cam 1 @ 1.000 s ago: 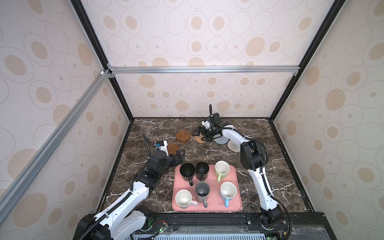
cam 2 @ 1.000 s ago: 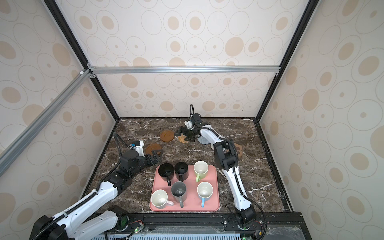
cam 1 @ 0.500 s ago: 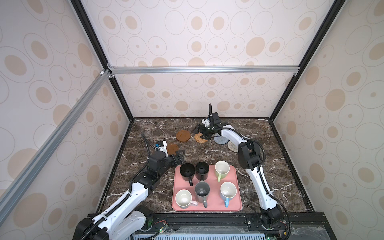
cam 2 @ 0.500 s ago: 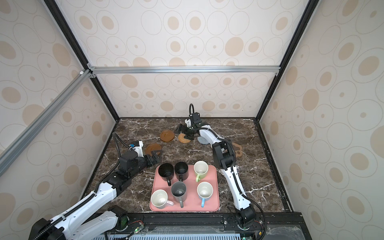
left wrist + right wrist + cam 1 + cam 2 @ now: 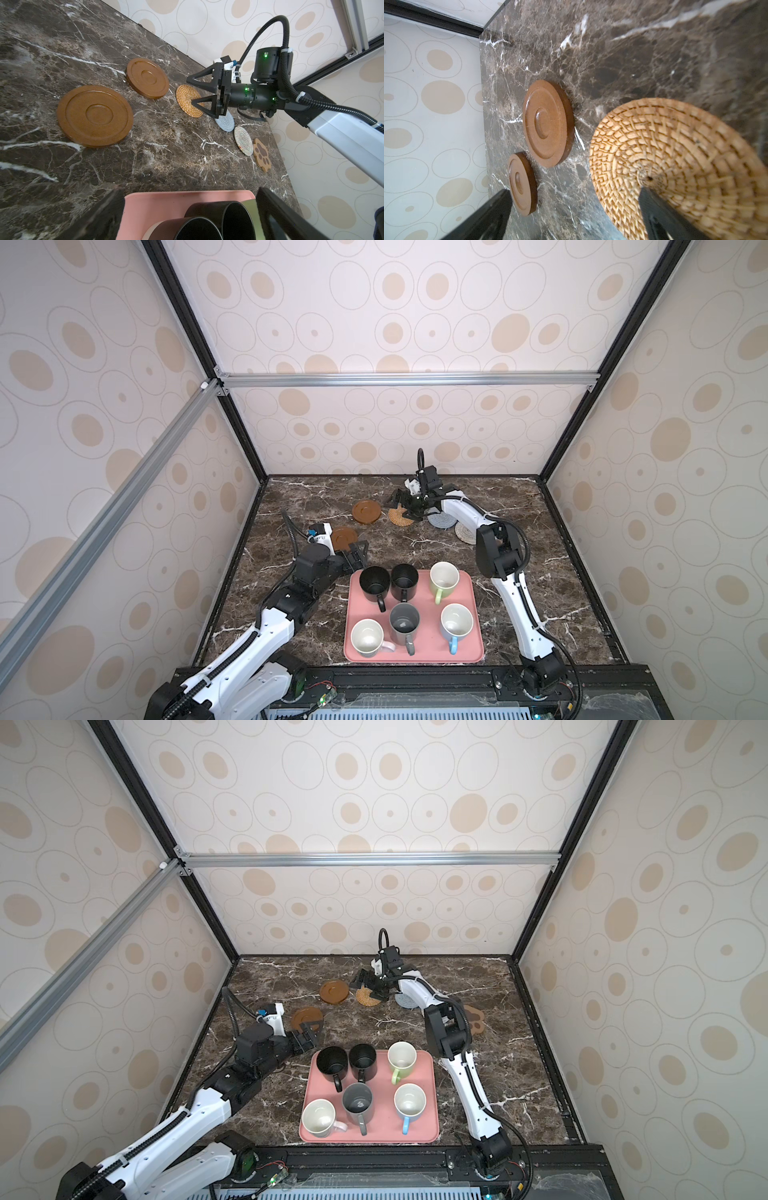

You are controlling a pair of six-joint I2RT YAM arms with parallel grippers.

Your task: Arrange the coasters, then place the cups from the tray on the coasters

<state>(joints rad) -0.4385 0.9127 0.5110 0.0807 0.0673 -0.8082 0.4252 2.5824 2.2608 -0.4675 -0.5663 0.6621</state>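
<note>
Right gripper [image 5: 402, 509]: I read the jaws as spread wide with nothing between them. It sits low at the far side of the table [image 5: 419, 547]. In the right wrist view one fingertip lies over the centre of the rattan coaster [image 5: 675, 145]. The second fingertip is over bare marble on the side toward the wooden discs. I cannot tell whether either tip touches.

Left gripper [image 5: 358, 554]: I read the jaws as fully spread and empty. It hovers at the far left corner of the tray [image 5: 428, 651], between the nearer wooden disc [image 5: 344, 537] and the two black cups [image 5: 374, 580].

Coaster layout, as I see it in the left wrist view:
- The coasters form one curved row along the far half of the table, all flat and apart from one another.
- From the left the order is: nearer wooden disc, farther wooden disc [image 5: 148, 78], rattan coaster, blue-grey coaster [image 5: 225, 123], whitish coaster [image 5: 243, 141], paw coaster [image 5: 262, 154].
- The right arm covers parts of the blue-grey and whitish coasters in both top views.

Cup layout:
- All six cups stand upright on the tray at the near edge of the table.
- Far row: the two black cups and the light green cup [image 5: 444, 577].
- Near row: white cup [image 5: 366, 637], grey cup [image 5: 404, 623], light blue cup [image 5: 456, 621].
</note>
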